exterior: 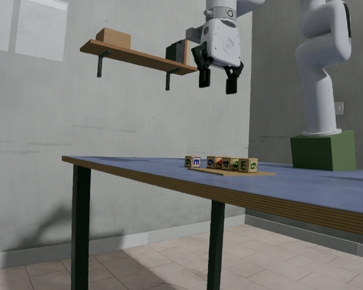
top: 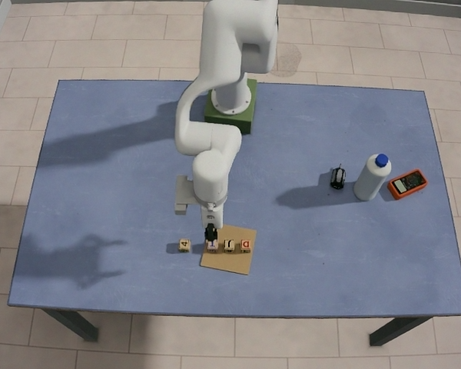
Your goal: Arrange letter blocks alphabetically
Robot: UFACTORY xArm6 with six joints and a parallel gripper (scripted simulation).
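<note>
A tan mat (top: pixel 227 264) (exterior: pixel 262 173) lies near the table's front edge. Three letter blocks stand on it in a close row. The right one (top: pixel 245 244) (exterior: pixel 248 165) shows a red letter on top. The middle one (top: pixel 229 245) (exterior: pixel 229 163) shows a dark letter. The top of the left one (top: pixel 211 247) (exterior: pixel 214 162) is mostly in view. A fourth block (top: pixel 184 244) (exterior: pixel 192 161), with a 4 on top, stands on the table just left of the mat. My gripper (top: pixel 210 233) (exterior: pixel 217 86) is open and empty, high above the left block.
A small black object (top: pixel 337 177), a white bottle with a blue cap (top: pixel 372 177) and an orange multimeter (top: pixel 407 183) stand at the table's right. My green base (top: pixel 231 107) (exterior: pixel 322 150) is at the back. A wall shelf (exterior: pixel 138 57) hangs beside the gripper.
</note>
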